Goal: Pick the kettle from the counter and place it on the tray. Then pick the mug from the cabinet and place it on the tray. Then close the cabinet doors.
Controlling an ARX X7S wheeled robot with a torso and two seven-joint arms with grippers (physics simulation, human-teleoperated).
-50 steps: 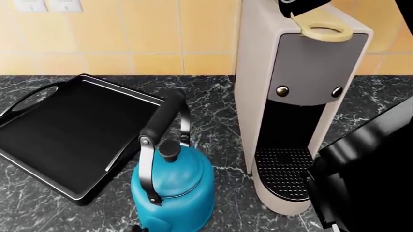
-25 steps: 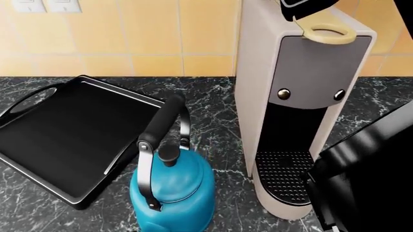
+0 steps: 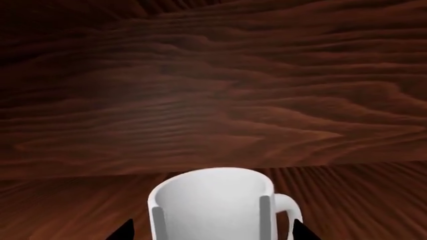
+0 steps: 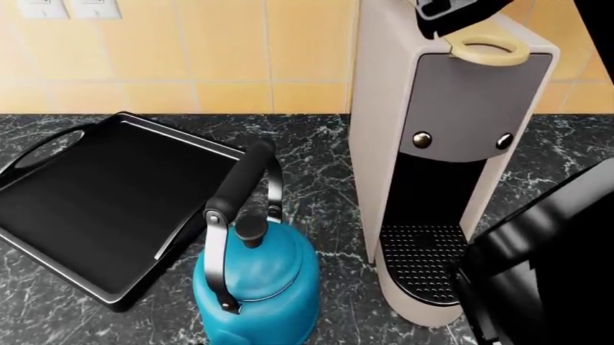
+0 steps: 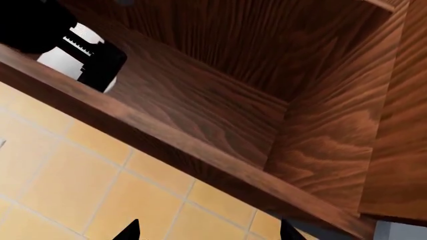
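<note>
The white mug (image 3: 213, 205) stands on the wooden floor of the cabinet (image 3: 213, 95), handle to one side. My left gripper (image 3: 212, 234) is open, with one black fingertip on each side of the mug and a small gap to it. In the head view, the blue kettle (image 4: 254, 280) stands upright on the marble counter (image 4: 317, 151), just right of the black tray (image 4: 106, 194), which holds nothing. My right gripper (image 5: 208, 231) is open and holds nothing. It is in front of the yellow tiles, below the open cabinet (image 5: 220, 100). A white patch, probably the mug (image 5: 59, 62), shows there behind my left arm (image 5: 30, 25).
A tall beige coffee machine (image 4: 441, 144) stands right of the kettle. A black arm section (image 4: 547, 266) fills the lower right of the head view. The tiled wall (image 4: 230, 50) backs the counter. The cabinet's bottom edge (image 5: 167, 145) juts out above my right gripper.
The head view has shifted slightly, so the kettle sits a little lower in the picture. The black arm at the right has moved a little. Kettle and tray have not moved on the counter.
</note>
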